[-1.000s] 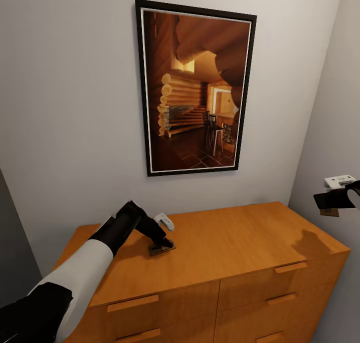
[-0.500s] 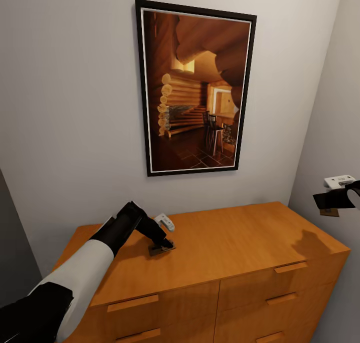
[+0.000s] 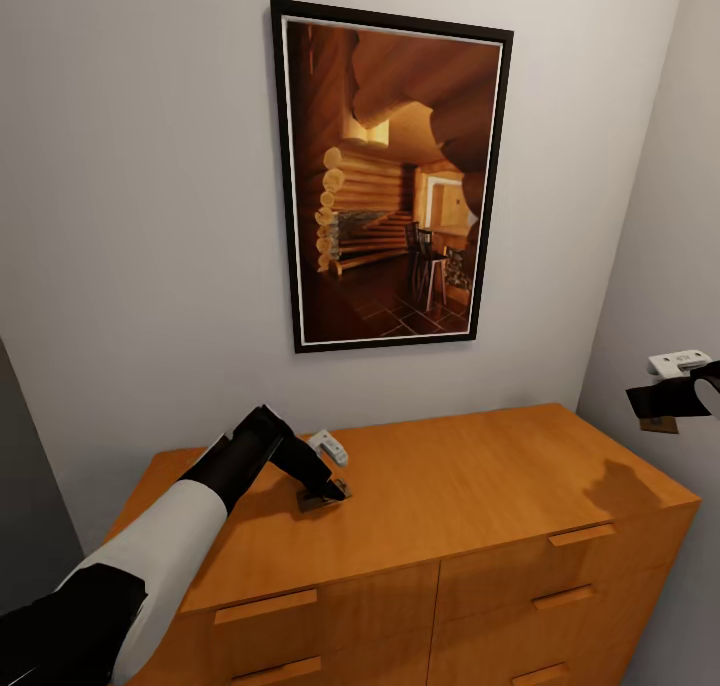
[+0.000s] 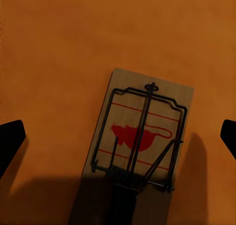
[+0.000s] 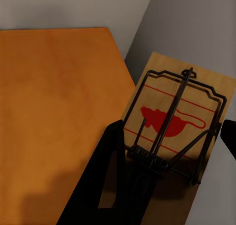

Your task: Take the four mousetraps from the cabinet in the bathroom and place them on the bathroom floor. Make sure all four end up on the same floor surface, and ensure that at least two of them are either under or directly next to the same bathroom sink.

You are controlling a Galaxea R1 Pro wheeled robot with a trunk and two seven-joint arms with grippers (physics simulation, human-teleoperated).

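Item 1. Cabinet (image 3: 430,506): orange-brown wooden chest with slim drawer handles, set against a pale wall beneath a framed picture (image 3: 390,176) of a log interior. Its top carried one mousetrap.

Item 2. Mousetrap on the cabinet top (image 3: 322,497), toward the left: a tan board with dark spring wire and a red mouse print, lying flat. Seen closer in the left wrist view (image 4: 142,139).

Item 3. Left gripper (image 3: 330,486): lowered over item 2. In the left wrist view the fingers (image 4: 10,144) stood spread wide to either side of the board, apart from it; nothing was gripped.

Item 4. Right gripper (image 3: 672,398): held at the far right, off the cabinet's right end and above its top, near the side wall. Its fingers were closed on a second mousetrap (image 5: 179,136), which showed as a tan board just below the gripper in the head view.

Step in hand, by judgement: pickup of the trap from the cabinet top, with one trap already carried. The next move calls for lowering the left fingers about the board's edges and closing them, then lifting it and carrying both to the bathroom floor near the sink.
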